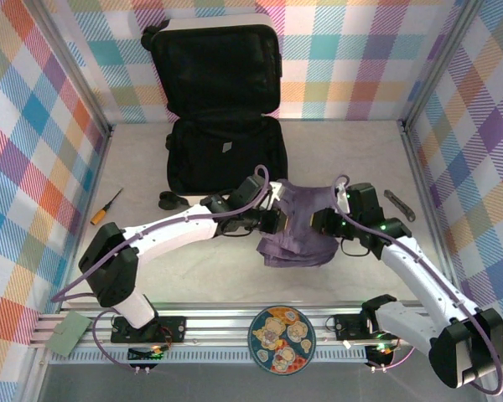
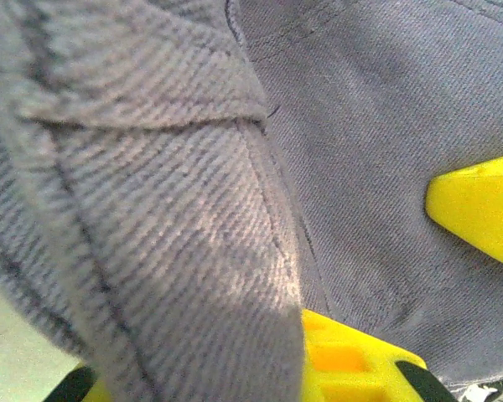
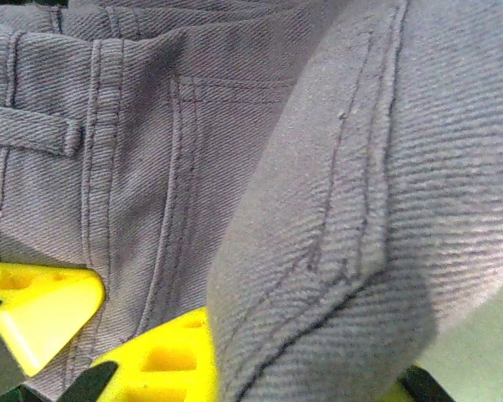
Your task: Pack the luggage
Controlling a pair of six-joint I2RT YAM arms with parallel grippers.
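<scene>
Pale table [image 1: 193, 276] — open luggage [image 1: 226, 155] (rear), screwdriver [image 1: 106, 206] at left.

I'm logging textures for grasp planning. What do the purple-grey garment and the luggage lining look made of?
The purple-grey garment: matte cotton twill, probably denim; diagonal ribbing, double-stitched seams, belt loop. The luggage lining: matte black woven fabric, perhaps nylon; soft creases, no shine, too distant to confirm.

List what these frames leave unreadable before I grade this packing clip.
- Top view: the luggage interior is black on black, so any contents are unreadable.
- Top view: the purple-grey garment hides the table beneath it and the fingertips of the left gripper and right gripper.
- Left wrist view: folds cover most of the yellow fingers.
- Top view: the small black object beside the luggage is too small to identify.
</scene>
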